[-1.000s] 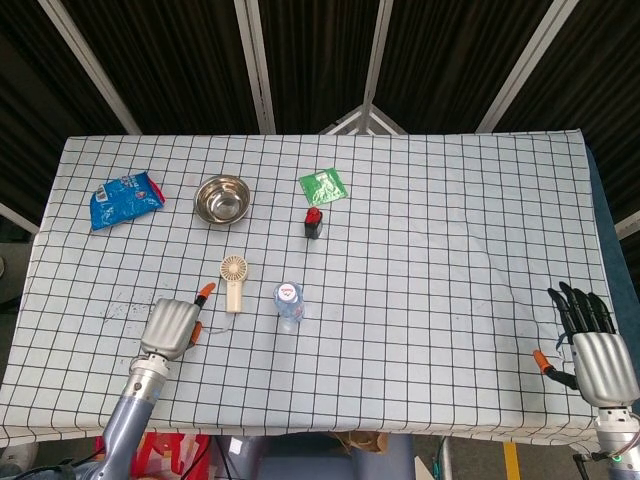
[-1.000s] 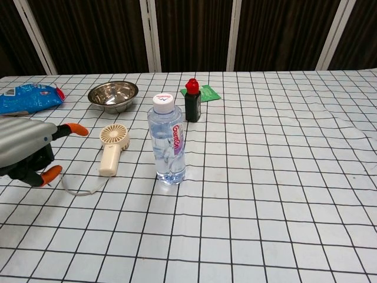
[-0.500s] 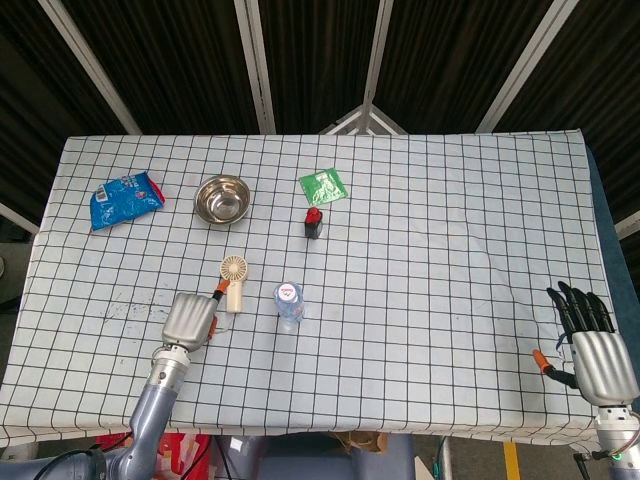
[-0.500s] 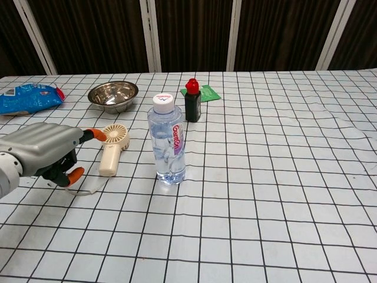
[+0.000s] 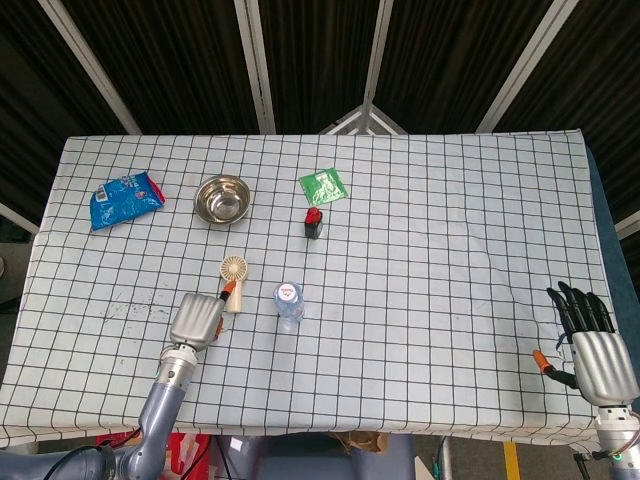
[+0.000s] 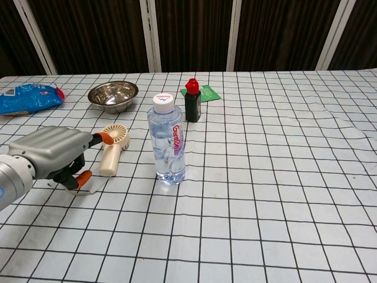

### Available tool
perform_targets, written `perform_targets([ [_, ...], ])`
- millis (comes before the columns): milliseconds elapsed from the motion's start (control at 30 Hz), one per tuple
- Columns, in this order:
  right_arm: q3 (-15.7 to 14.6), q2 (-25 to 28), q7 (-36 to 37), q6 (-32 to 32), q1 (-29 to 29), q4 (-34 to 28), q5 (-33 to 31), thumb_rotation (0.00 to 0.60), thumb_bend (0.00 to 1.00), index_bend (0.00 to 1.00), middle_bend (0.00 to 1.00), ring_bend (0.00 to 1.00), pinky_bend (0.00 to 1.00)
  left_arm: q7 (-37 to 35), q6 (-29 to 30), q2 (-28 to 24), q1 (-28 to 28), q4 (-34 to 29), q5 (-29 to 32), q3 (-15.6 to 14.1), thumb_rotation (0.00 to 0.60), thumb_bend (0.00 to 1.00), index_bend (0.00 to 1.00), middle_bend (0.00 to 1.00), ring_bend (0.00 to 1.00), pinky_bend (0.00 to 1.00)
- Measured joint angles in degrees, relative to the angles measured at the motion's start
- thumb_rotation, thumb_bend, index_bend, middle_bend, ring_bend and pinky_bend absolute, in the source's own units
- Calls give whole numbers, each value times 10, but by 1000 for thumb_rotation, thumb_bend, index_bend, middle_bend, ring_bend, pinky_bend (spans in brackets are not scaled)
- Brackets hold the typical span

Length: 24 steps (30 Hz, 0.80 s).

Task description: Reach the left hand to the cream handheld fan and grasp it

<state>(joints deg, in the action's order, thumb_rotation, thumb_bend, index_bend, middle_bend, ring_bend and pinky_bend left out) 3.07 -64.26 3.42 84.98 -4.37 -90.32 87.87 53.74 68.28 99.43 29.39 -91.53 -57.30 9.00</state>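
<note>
cream handheld fan [image 5: 233, 280] lies flat left of the water bottle [image 5: 288, 305] from the head; left hand [image 5: 198, 318] just beside its handle, right hand [image 5: 592, 345] spread, well apart. chest view: left hand's fingers [image 6: 94, 140] apart at the fan [image 6: 112, 149], holding nothing.

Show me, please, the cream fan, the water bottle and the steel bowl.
cream fan [image 6: 109, 161], chest view, on its handle.
water bottle [image 6: 168, 144], chest view, on its label.
steel bowl [image 5: 222, 199], head view, on its inside.

lab test bench, checked tablecloth [image 5: 450, 250], dark curtained backdrop [image 6: 188, 35]
</note>
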Motion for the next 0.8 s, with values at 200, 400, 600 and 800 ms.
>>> perform_targets([
  [200, 0, 0, 0, 0, 0, 0, 0, 600, 279, 73, 0, 0, 0, 1, 3, 3, 5, 7, 4, -7, 600, 657, 157, 893, 723, 757],
  [400, 0, 0, 0, -1, 0, 0, 0, 600, 279, 73, 0, 0, 0, -5, 8, 4, 8, 10, 3, -12, 600, 657, 157, 893, 722, 757],
  [600, 0, 1, 0, 0, 0, 0, 0, 600, 279, 73, 0, 0, 0, -8, 8, 5, 10, 15, 7, -18, 600, 657, 159, 892, 722, 757],
  [800, 0, 0, 0, 0, -1, 0, 0, 600, 279, 73, 0, 0, 0, -8, 4, 11, 13, 29, 11, -27, 600, 658, 159, 892, 721, 757],
])
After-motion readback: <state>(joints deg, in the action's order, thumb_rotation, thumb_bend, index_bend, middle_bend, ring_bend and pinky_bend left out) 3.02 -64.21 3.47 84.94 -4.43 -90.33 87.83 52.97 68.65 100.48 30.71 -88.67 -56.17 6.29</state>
